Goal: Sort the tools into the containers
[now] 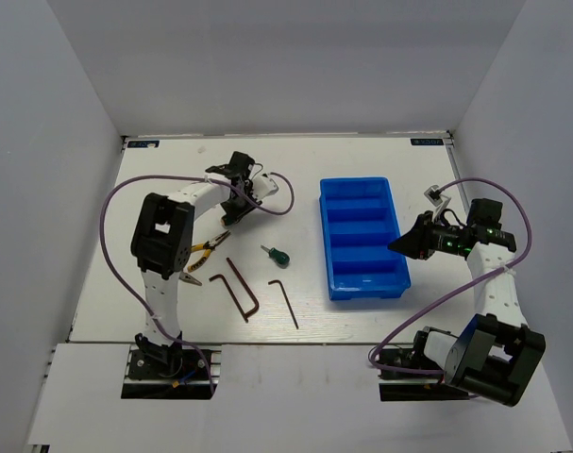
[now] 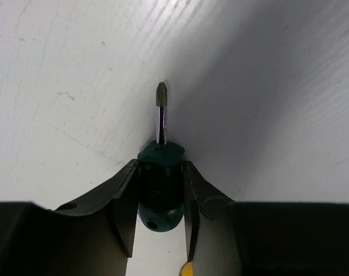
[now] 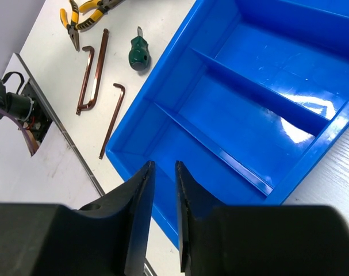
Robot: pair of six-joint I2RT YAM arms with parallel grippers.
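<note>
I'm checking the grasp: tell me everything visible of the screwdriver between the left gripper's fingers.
The screwdriver is stubby: a rounded, glossy dark-green handle that looks plastic, a lighter teal collar, and a short metal shaft ending in a cross-point tip. It is held just above the white table, tip pointing away from the wrist camera. The fingers of the left gripper flank the handle closely and squeeze it.
</note>
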